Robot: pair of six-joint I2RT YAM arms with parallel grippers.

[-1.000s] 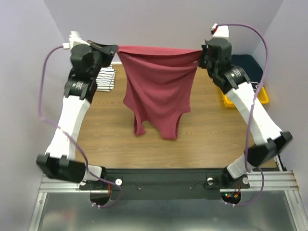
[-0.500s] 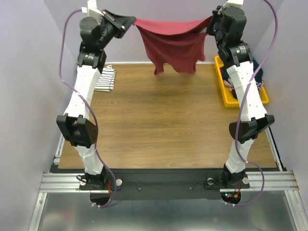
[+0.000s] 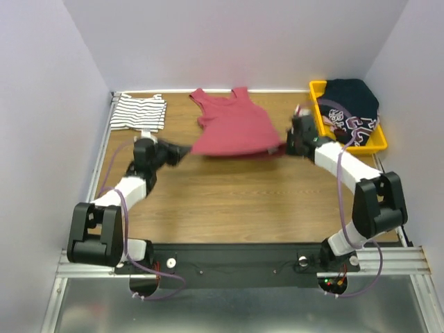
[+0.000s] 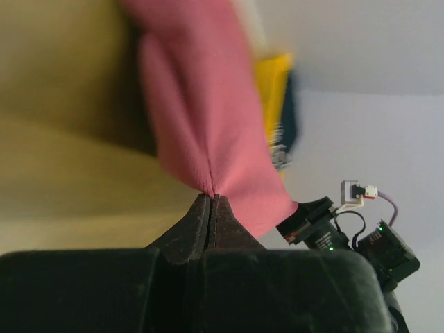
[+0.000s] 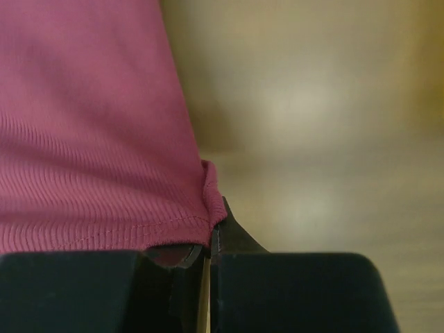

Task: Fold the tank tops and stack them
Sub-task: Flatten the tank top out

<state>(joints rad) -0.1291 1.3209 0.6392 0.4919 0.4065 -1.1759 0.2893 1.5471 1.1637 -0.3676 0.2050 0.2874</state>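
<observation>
Laying maroon red cloth tank top (image 3: pixel 232 128) flat, upper centre | left gripper (image 4: pixel 210 202), right gripper (image 5: pixel 210 236) each pinch a hem corner | I'd lower both level, taut; blurred hem probably airborne.

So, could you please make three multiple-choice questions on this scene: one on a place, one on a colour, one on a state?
1. Where does the striped top lie?
A. at the far left corner of the table
B. at the near right corner
C. in the middle

2. What colour is the bin?
A. blue
B. yellow
C. green

3. How does the left gripper stand?
A. open, holding nothing
B. shut on the red top
C. shut on the striped top

Answers:
1 A: it lies folded by the far left corner.
2 B: its rim is plainly yellow.
3 B: the left wrist view shows the fingers closed on red cloth.
</observation>
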